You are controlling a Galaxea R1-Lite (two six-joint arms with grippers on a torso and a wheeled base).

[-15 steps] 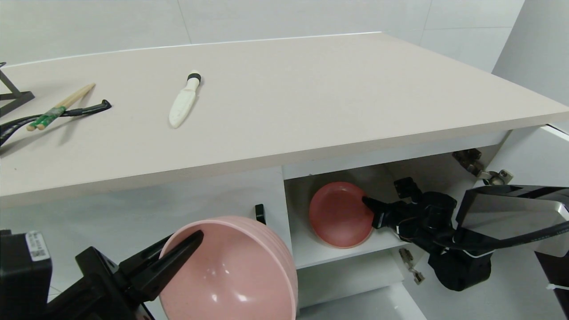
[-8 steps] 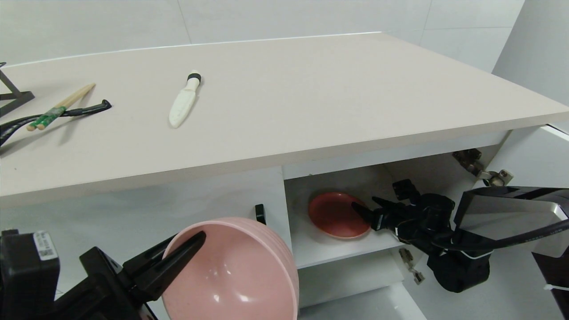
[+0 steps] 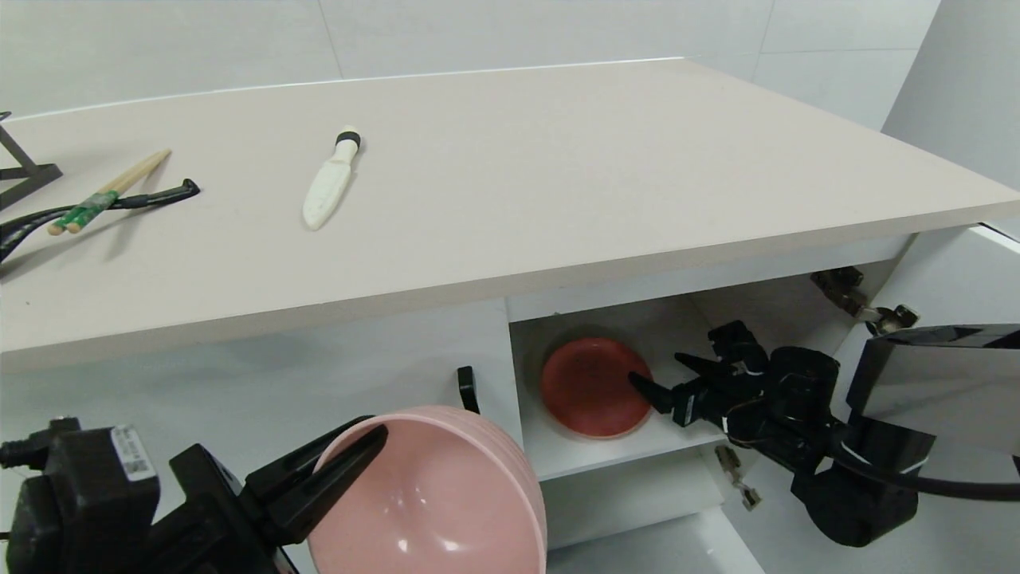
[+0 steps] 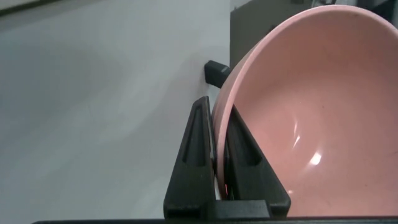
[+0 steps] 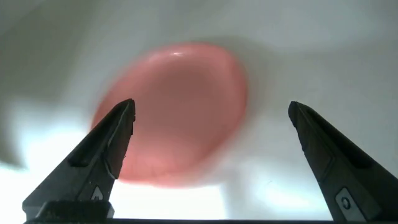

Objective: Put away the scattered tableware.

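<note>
The red plate (image 3: pixel 588 387) sits on the cabinet shelf (image 3: pixel 570 456), just ahead of the right jaws, which are spread wide with the plate between their tips. The left jaws clamp the rim of the pink bowl (image 3: pixel 430 494), held below the surface (image 3: pixel 558 175).

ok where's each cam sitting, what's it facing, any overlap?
Head view: on the head, looking forward and down at counter and open cabinet; left gripper and right gripper show.
Left wrist view: on that wrist, along its fingers clamped on the pink bowl's rim.
Right wrist view: on that wrist, into the cabinet at the red plate, between open fingers.
Shared: head and left wrist, the pink bowl; head and right wrist, the red plate.
</note>
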